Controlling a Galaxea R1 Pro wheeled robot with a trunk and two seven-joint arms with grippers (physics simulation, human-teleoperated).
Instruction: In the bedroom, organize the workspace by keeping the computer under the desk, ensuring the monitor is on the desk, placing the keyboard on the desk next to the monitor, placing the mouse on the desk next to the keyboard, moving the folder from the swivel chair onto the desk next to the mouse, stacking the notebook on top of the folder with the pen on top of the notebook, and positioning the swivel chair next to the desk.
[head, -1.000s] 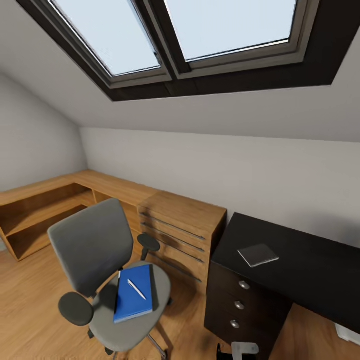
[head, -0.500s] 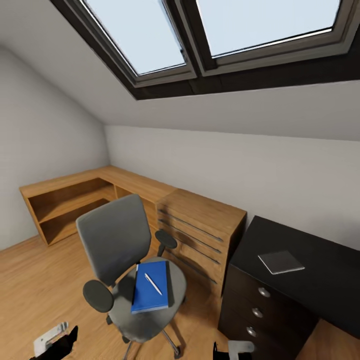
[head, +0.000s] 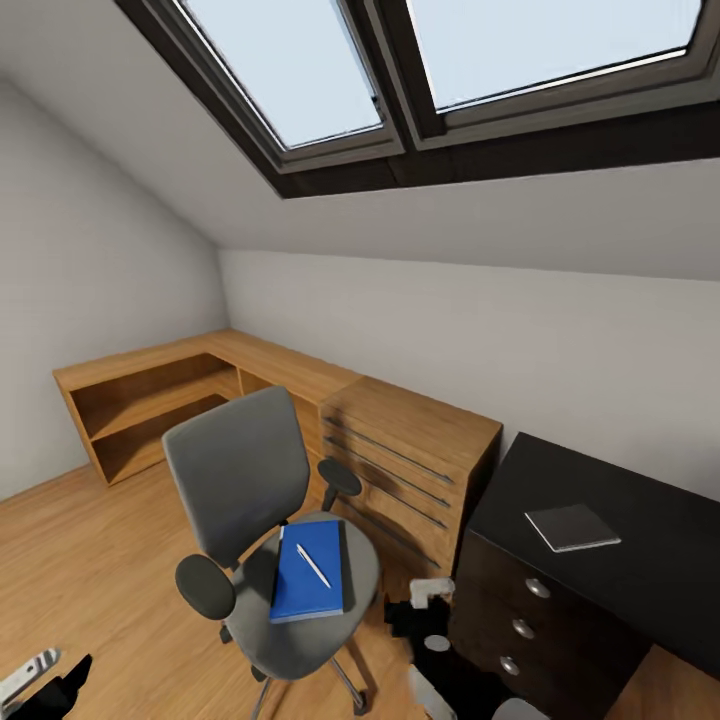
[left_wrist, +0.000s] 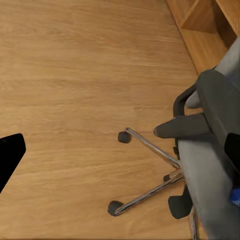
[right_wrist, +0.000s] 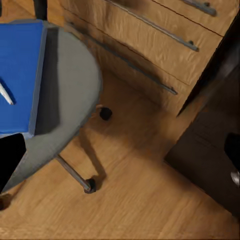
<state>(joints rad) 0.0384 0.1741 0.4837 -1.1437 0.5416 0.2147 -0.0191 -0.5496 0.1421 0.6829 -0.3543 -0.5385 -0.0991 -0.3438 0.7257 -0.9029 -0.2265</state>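
In the head view the left gripper (head: 45, 680) sits at the bottom left corner; the right gripper (head: 430, 600) is raised at lower centre-right. Both wrist views show dark fingertips spread wide apart.

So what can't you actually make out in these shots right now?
- Left gripper: cut by the head view's edge; open or shut unclear.
- Right gripper: dark against the black desk; jaws unreadable.
- Blue notebook: covers whatever lies beneath it on the swivel chair.
- Under the desk: cropped.
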